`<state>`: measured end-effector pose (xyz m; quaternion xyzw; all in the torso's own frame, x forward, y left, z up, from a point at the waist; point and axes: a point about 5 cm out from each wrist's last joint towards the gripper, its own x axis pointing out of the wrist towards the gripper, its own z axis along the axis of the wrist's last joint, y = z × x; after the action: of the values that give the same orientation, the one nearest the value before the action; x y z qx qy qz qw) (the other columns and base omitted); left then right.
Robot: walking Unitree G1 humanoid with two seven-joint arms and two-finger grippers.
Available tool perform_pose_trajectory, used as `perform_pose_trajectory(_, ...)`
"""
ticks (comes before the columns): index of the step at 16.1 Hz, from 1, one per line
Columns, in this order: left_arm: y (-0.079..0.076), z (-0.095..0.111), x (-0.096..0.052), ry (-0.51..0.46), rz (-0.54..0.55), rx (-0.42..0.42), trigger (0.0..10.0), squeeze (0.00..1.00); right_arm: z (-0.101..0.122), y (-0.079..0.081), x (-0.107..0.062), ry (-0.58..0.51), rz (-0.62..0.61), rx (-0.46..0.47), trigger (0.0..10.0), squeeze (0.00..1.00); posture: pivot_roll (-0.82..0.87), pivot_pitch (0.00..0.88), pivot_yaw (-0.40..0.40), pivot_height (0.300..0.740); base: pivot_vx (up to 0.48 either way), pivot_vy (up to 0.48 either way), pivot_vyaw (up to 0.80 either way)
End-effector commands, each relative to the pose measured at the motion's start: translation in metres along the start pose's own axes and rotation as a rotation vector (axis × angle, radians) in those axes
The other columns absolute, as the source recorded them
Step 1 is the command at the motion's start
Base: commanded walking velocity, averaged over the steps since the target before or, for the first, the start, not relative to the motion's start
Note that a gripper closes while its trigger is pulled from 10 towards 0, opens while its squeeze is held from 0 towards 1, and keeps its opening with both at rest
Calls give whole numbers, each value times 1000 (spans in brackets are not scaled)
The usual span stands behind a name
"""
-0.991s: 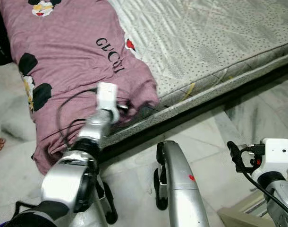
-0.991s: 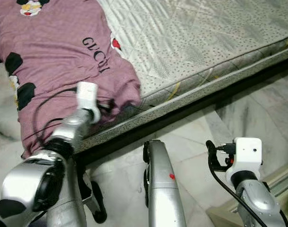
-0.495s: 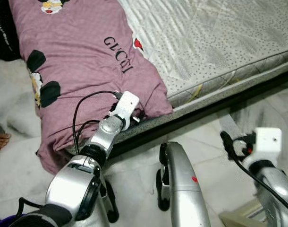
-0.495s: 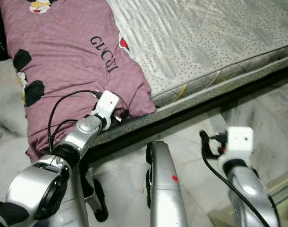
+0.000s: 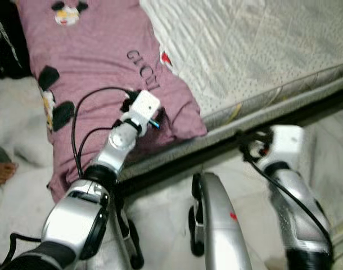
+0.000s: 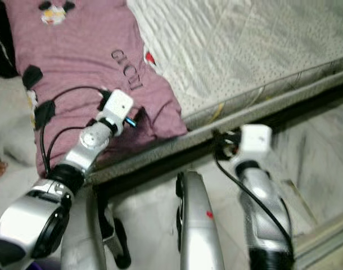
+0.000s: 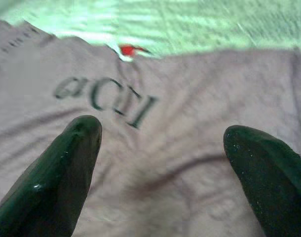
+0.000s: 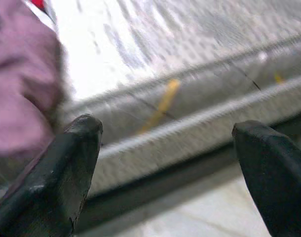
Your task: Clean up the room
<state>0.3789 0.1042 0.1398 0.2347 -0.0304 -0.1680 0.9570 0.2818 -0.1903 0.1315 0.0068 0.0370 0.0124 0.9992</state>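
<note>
Left wrist view showed your left gripper (image 7: 158, 163) gaping wide, empty, over the pink sheet (image 5: 104, 73) on the mattress (image 5: 261, 50). Further right, your right gripper (image 8: 170, 168) hung equally open by the mattress edge. Closing shallow, you risked pinching only a fold.

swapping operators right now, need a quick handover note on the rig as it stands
Left gripper: jaws open, holding nothing, poised over the pink blanket near its printed lettering.
Right gripper: jaws open, empty, facing the side edge of the mattress, above the floor.
Things: the blanket lies on the mattress's left part, its near edge hanging over the side. A person's foot is on the floor at far left.
Done: nothing gripped yet.
Left: grasp the blanket and tidy it; mind the foot.
</note>
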Motion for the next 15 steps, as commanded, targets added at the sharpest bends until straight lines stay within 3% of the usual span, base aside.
perform_pose_trajectory(1, 5, -9, -6, 18, 44, -13, 10000, 0, -7, 1, 2, 13, -6, 1, 10000, 0, -135, 99, 8, 541, 0, 0, 0)
perform_pose_trajectory(5, 20, -3, -18, -65, 211, -178, 10000, 0, -7, 12, 15, -13, 17, 26, 10000, 0, -97, 42, 13, 541, 0, 0, 0)
perform_pose_trajectory(7, 28, -5, -37, -107, 345, -310, 10000, 0, -7, 27, 27, -25, 48, 77, 10000, 0, -65, 9, 13, 541, 0, 0, 0)
perform_pose_trajectory(8, 31, -11, -48, -107, 389, -337, 10000, 0, -6, 32, 31, -28, 60, 97, 10000, 0, -51, 0, 14, 541, 0, 0, 0)
perform_pose_trajectory(10, 40, -30, -76, -89, 488, -358, 10000, 0, -7, 47, 40, -33, 104, 138, 10000, 0, -27, 0, 14, 541, 0, 0, 0)
perform_pose_trajectory(12, 49, -43, -109, -83, 562, -325, 10000, 0, -15, 61, 42, -3, 168, 137, 10000, 0, -10, 0, 10, 541, 0, 0, 0)
perform_pose_trajectory(15, 54, -51, -124, -44, 590, -347, 10000, 0, -14, 55, 54, -37, 113, 156, 10000, 0, 2, 0, 9, 541, 0, 0, 0)
